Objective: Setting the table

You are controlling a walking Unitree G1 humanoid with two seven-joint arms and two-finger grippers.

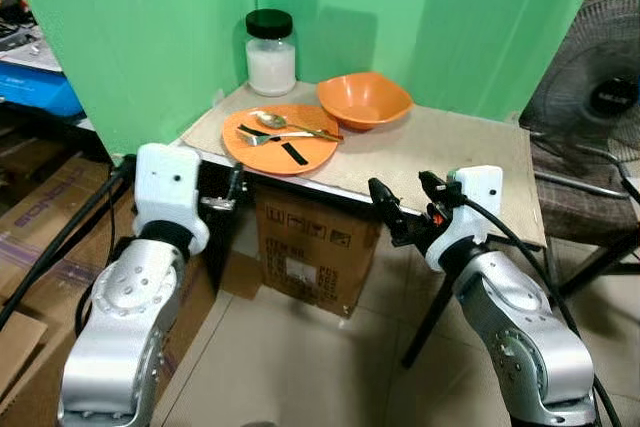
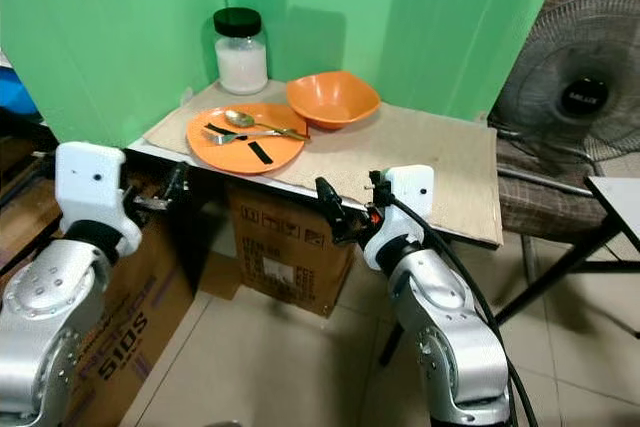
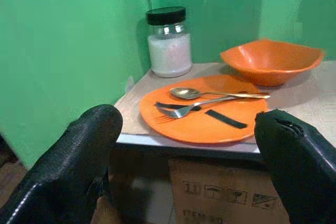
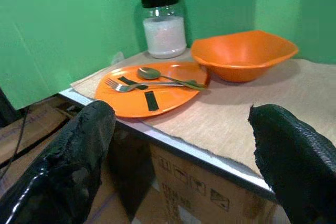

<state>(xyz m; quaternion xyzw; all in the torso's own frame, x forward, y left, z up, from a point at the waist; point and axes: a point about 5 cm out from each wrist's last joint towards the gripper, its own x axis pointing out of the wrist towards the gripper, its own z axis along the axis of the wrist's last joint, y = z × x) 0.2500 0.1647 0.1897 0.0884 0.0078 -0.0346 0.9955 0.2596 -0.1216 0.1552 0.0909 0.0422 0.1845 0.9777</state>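
Both claws, left (image 3: 184, 145) and right (image 4: 178, 145), are held wide open and empty short of the table (image 1: 450, 162). Ahead, fork (image 1: 262, 137) and spoon (image 1: 285, 123) lie piled on the plate (image 1: 300, 157) beside the bowl (image 1: 364, 99); nothing appears laid out yet.

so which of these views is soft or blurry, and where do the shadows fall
Left eye view: sharp; the jar and orange bowl cast soft shadows on the green backdrop. Left wrist view: table things crisp, the left claw fingers blurred. Right wrist view: the same, the right claw fingers soft, plate clear.
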